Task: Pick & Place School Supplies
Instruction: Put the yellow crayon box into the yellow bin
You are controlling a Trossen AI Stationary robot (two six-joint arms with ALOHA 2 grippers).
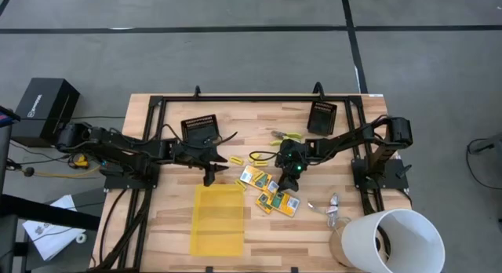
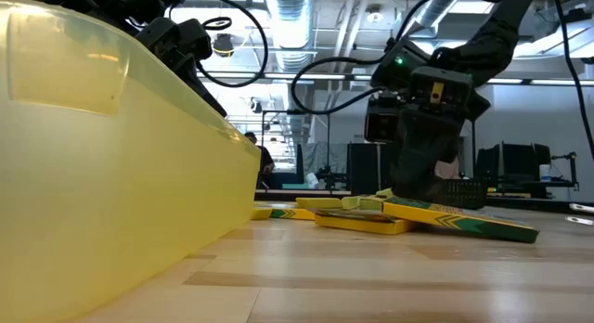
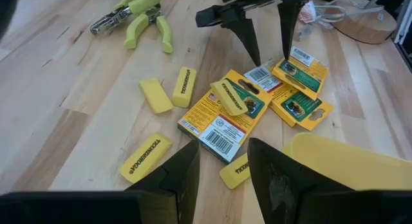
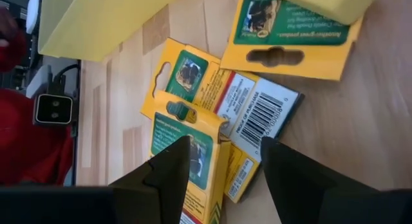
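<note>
Several flat yellow-green printed boxes (image 1: 271, 191) lie in a loose, overlapping pile at mid-table; they also show in the left wrist view (image 3: 225, 118) and the right wrist view (image 4: 193, 140). Short yellow sticks (image 3: 145, 157) lie on the wood beside the pile, and one stick (image 3: 230, 95) lies on a box. Yellow-green-handled tools (image 1: 286, 136) lie farther back. My right gripper (image 1: 292, 174) is open, pointing down over the pile's far end (image 3: 270, 56). My left gripper (image 1: 210, 177) is open and empty, at the far edge of the yellow tray (image 1: 218, 218). My right gripper stands open over the boxes from above, fingers (image 3: 250, 40) pointing down, one over a hang-tab box's face, the other past its side edge. Whether the fingertips touch the boxes, I cannot tell.
The translucent yellow tray fills the left of the low view (image 2: 93, 174). A white bucket (image 1: 392, 240) stands at the near right corner, with a small coiled white cable beside it. Two black baskets (image 1: 201, 130) stand at the back. A dark frame rims the table.
</note>
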